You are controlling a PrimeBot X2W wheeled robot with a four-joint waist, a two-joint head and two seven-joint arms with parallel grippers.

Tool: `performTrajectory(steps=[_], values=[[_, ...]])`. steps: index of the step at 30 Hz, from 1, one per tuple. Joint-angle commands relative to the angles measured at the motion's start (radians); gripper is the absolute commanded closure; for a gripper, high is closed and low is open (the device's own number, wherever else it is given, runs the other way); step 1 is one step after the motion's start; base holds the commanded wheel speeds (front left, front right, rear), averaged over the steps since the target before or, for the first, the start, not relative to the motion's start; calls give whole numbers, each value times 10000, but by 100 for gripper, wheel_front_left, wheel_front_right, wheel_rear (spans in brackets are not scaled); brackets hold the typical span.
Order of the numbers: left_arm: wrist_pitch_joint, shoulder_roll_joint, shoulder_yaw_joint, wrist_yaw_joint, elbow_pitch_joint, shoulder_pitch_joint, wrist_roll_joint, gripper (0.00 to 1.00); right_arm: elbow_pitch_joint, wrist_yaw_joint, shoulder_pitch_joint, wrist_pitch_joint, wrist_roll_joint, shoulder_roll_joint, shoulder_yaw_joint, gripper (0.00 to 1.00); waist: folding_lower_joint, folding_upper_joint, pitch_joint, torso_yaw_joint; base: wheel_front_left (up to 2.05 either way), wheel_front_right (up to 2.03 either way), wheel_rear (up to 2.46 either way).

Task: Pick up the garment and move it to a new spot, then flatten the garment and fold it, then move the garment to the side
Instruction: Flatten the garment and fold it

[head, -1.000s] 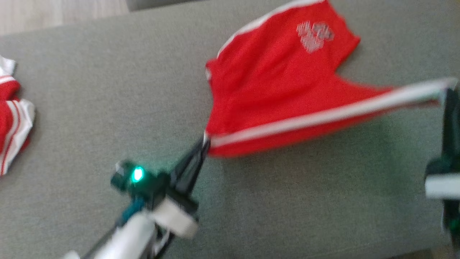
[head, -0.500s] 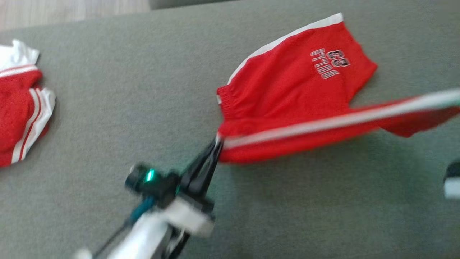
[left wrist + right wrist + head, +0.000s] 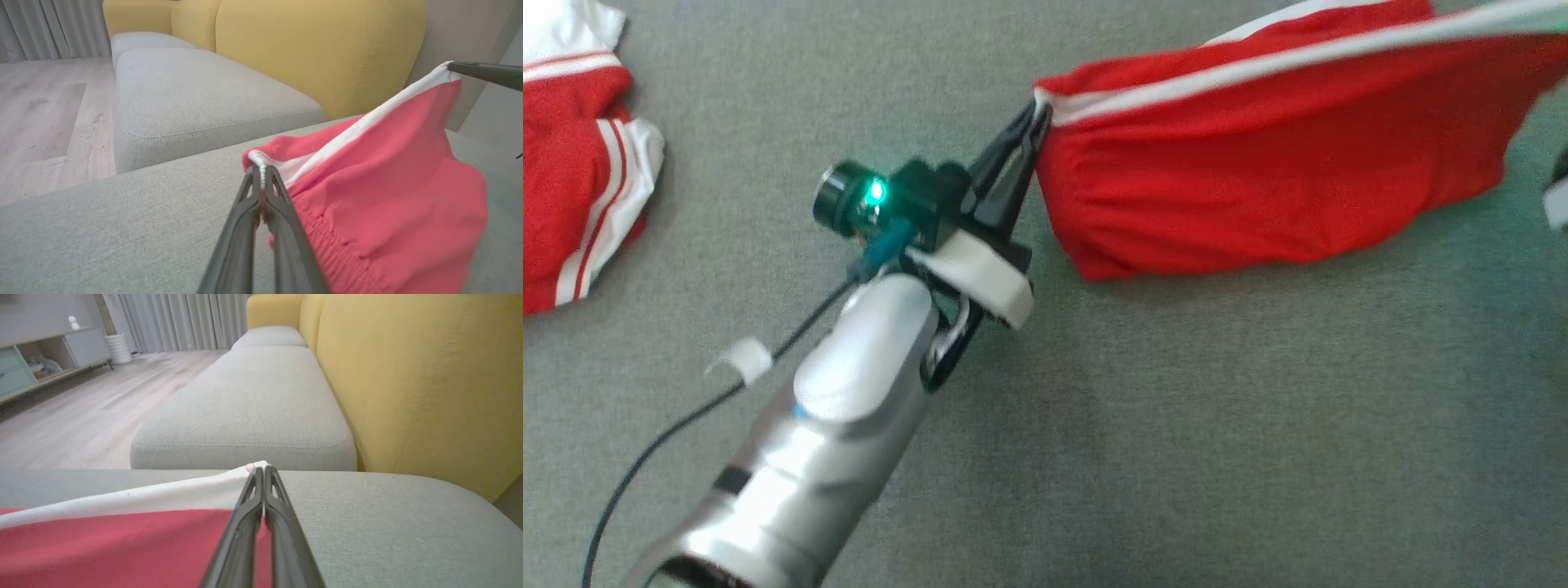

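Red garment [image 3: 1258,163] held stretched between both grippers above the grey cushion [image 3: 1176,408], towards its far right corner in the head view. The left gripper [image 3: 1039,114] is clenched on the gathered waistband end of the white side stripe [image 3: 1258,61], fingers pressed together with cloth pinched at their tips. The right gripper [image 3: 260,470] is likewise clamped on the stripe's other end, the white band running taut between the two. The red body hangs below this line; whether its lower edge touches the cushion cannot be told. A second red-and-white garment [image 3: 572,180] lies crumpled at the cushion's left edge. A yellow backrest [image 3: 429,375] stands beyond.
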Motion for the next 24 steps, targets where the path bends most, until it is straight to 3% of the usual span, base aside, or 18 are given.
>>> performTrajectory(steps=[1,10,11,12,13,19,24], values=[[-18,68,307,49,-141,-364,33,100,-146,-7,-192,32,-58,-303,189,100,-2,0,212,94,0,0,0],[-167,-139,-366,-117,1948,-1910,-498,100,2602,-7,-2410,-93,-270,-594,1851,100,-2,0,908,452,0,0,0],[-238,-140,-479,-73,2036,-1992,-627,75,2877,-7,-2571,-191,-245,-539,1955,94,-2,0,926,463,0,0,0],[-325,-142,-575,25,2085,-2052,-741,24,3157,-7,-2716,-270,-231,-486,2032,19,-2,0,939,477,0,0,0],[-411,-142,-667,147,2117,-2090,-858,0,3406,-7,-2851,-426,-234,-435,2084,0,-2,0,940,493,0,0,0],[-744,-145,-896,1289,1917,-1708,-1133,0,4350,-7,-2598,-851,714,-231,2585,0,-2,0,428,672,0,0,0],[-753,-84,55,2210,32,-345,-303,0,4832,-7,-1911,-130,1668,-477,2850,0,-2,0,-41,878,0,0,0]])
